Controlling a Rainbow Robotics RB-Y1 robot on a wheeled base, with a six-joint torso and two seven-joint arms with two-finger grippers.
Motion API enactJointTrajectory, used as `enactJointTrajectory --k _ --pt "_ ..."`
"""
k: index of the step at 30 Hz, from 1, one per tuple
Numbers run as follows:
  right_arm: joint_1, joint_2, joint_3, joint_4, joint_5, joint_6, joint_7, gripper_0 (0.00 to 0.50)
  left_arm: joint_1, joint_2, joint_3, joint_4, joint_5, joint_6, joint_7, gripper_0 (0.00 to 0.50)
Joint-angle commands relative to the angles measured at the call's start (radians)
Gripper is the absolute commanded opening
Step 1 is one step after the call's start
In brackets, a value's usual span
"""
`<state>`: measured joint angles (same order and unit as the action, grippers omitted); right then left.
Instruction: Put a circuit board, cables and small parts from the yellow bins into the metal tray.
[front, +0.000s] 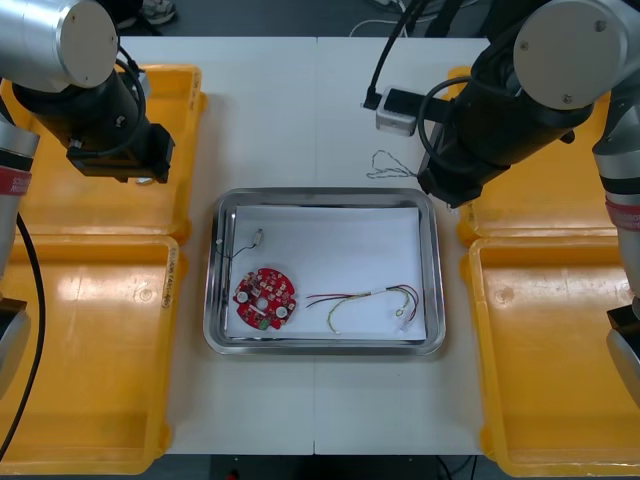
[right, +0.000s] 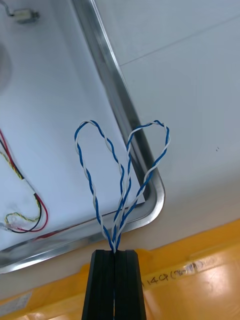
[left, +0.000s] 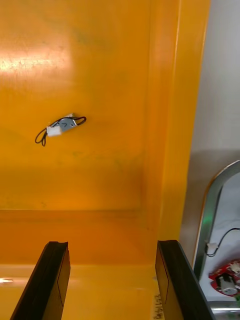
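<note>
Right claw (right: 115, 251): mine, clenched on the twisted blue and white cable (right: 122, 170). It hangs above the table at 1 o'clock from the metal tray (right: 114, 82).
Cable: two loops rise from my fingertips and spread over the tray's rounded corner.
Left claw (left: 112, 247): released, fingers (left: 52, 272) wide apart over the far left yellow bin (left: 125, 60), at 10 o'clock from the tray.
In that bin: one small metal part (left: 62, 125) with a black wire (left: 40, 137) looped at its end.
In the tray: round red circuit board (front: 265, 297) at 8 o'clock, red and yellow cable (front: 365, 298) at 4 o'clock, another small part (front: 258, 238) at 10 o'clock.
Writing: black handwriting (right: 165, 282) on the right yellow bin (right: 200, 295). It looks like it starts with 14, and I cannot read the rest.
Cut off: the picture's edge clips the board in my left wrist view.
</note>
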<state>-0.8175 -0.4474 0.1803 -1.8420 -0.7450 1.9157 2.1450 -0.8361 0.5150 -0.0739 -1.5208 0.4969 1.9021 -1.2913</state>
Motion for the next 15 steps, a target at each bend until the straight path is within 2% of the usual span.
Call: enactJointTrajectory --k 1,5,9,15 --pt "0.008 0.01 0.074 -0.031 -0.011 0.004 0.075 0.0 -0.069 0.04 0.037 0.059 -0.026 -0.061 -0.18 0.5" --pt "0.009 0.013 0.123 -0.03 0.006 -0.011 0.133 0.0 -0.069 0.04 0.039 0.093 -0.026 -0.115 -0.187 0.5" --pt "0.012 0.03 0.171 -0.019 0.056 -0.03 0.182 0.0 -0.07 0.04 0.039 0.123 -0.032 -0.159 -0.201 0.5" --pt "0.023 0.072 0.199 0.029 0.101 -0.092 0.188 0.0 -0.07 0.042 0.04 0.14 -0.044 -0.195 -0.22 0.5"
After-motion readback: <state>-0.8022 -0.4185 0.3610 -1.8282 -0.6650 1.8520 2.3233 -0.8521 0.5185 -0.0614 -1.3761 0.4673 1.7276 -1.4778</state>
